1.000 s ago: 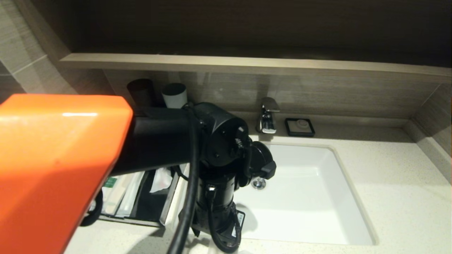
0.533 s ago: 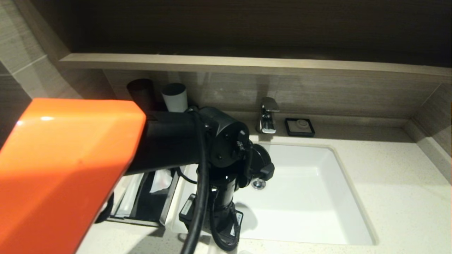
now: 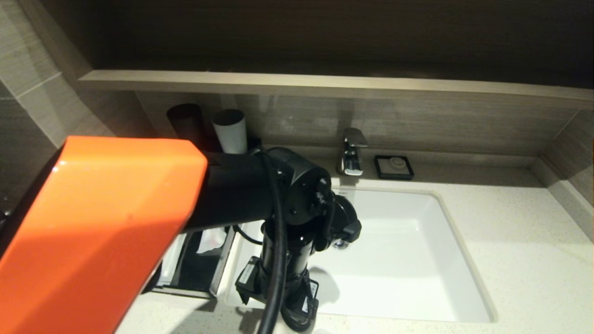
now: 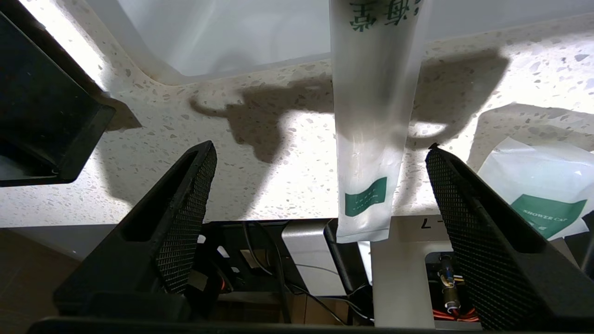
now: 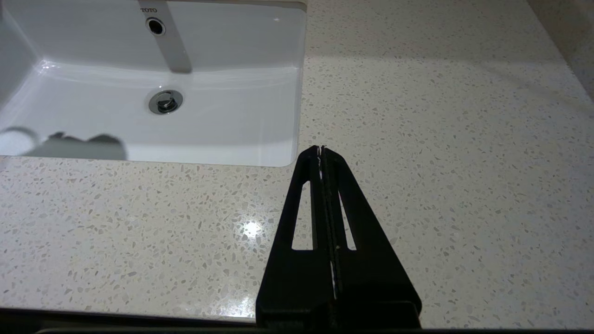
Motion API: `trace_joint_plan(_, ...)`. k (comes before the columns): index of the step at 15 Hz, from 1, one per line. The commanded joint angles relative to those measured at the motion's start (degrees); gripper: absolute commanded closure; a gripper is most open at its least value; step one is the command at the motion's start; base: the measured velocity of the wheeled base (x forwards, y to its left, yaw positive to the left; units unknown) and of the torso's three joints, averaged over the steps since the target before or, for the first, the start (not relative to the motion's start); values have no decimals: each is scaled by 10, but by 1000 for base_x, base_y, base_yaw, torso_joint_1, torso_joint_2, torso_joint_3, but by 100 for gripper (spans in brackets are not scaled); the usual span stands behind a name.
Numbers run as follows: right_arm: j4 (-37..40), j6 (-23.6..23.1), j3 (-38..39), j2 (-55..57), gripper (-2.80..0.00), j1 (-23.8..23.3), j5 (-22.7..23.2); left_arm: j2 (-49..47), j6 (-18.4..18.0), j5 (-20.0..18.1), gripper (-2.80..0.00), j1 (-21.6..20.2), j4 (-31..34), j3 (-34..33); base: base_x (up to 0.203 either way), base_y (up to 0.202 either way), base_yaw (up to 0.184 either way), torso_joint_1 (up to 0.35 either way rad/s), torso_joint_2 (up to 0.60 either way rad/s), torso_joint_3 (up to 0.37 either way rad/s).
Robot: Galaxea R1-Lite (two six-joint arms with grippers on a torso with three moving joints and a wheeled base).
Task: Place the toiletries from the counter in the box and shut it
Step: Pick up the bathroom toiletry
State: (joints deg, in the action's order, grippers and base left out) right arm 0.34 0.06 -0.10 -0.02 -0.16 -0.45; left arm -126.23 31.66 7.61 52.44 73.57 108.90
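Speckled off-white stone counter (image 4: 287, 153) holds two translucent-white packets (image 4: 371, 139); black drawer box (image 3: 204, 264) open, part-filled; left gripper (image 4: 320, 204) gapes wide, empty; right gripper (image 5: 321, 149) shut

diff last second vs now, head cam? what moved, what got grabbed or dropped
The left arm's orange link slid rightward and slightly lower in the head view, covering more of the box, whose packets are mostly hidden now. The left gripper stands open over the counter, a long packet lying between its fingers, ungripped. No grab or drop shows in the earlier head pictures. Basin, faucet, cups and soap dish unchanged; right gripper parked shut.
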Motion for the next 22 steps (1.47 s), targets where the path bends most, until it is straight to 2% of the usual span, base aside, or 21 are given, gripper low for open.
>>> trace_joint_plan(1, 0, -1, 0, -1, 0, 0, 0, -3, 1, 1, -280, 0, 4, 0, 0, 0, 0, 0, 0, 0)
trace_joint_plan(22, 0, 0, 0, -1, 0, 0, 0, -23, 0, -4, -280, -6, 3, 14, 0, 0, 0, 0, 0, 0)
